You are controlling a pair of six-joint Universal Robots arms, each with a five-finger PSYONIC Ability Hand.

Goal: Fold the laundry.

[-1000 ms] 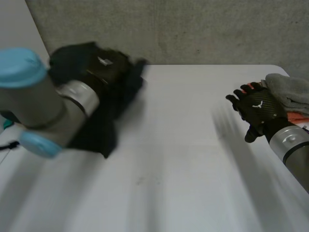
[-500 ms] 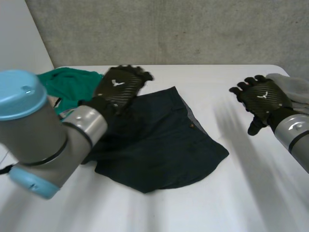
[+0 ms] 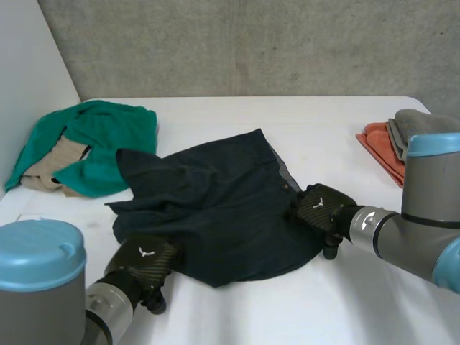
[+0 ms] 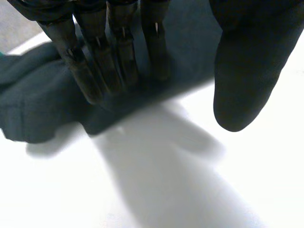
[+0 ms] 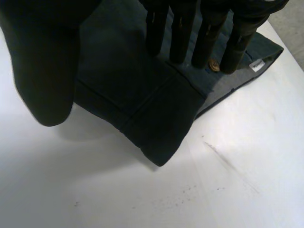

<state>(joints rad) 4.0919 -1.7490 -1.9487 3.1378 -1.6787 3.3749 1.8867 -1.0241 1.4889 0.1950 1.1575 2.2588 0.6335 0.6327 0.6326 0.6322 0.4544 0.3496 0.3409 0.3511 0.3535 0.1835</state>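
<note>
Reference object: the dark navy shorts [image 3: 215,205], matte cloth, lying mostly flat but softly creased in the middle of the smooth white table [image 3: 302,118]. All places below were taken from them.

Left hand [image 3: 142,260]: you had it at the near-left edge of the shorts. In the left wrist view its fingers [image 4: 116,57] were straight and side by side, with the tips laid on the rumpled edge of the cloth. The thumb [image 4: 247,76] stood well apart from them over bare table. The hand was spread and pinched nothing.

Right hand [image 3: 323,212]: you had it at the right-hand edge of the shorts, at the corner nearest that arm. In the right wrist view its fingers [image 5: 209,38] were straight, and the tips pressed down on the cloth just beside a small round brass button [image 5: 214,66] and a small white label [image 5: 257,65]. The thumb [image 5: 42,71] hung clear to the side. Under the palm a flat stitched band of the shorts ended in a squared corner on the table. This hand too was spread and pinched nothing.

Other items:
- Left of the shorts and near them sat a loose heap of green cloth [image 3: 108,136] with a beige cloth [image 3: 50,172] tucked in it.
- Well apart to the right lay a flat folded coral cloth [image 3: 377,147] with a folded grey cloth [image 3: 424,123] on top.
- Beyond the far edge of the table stood a rough grey concrete wall [image 3: 251,43].
</note>
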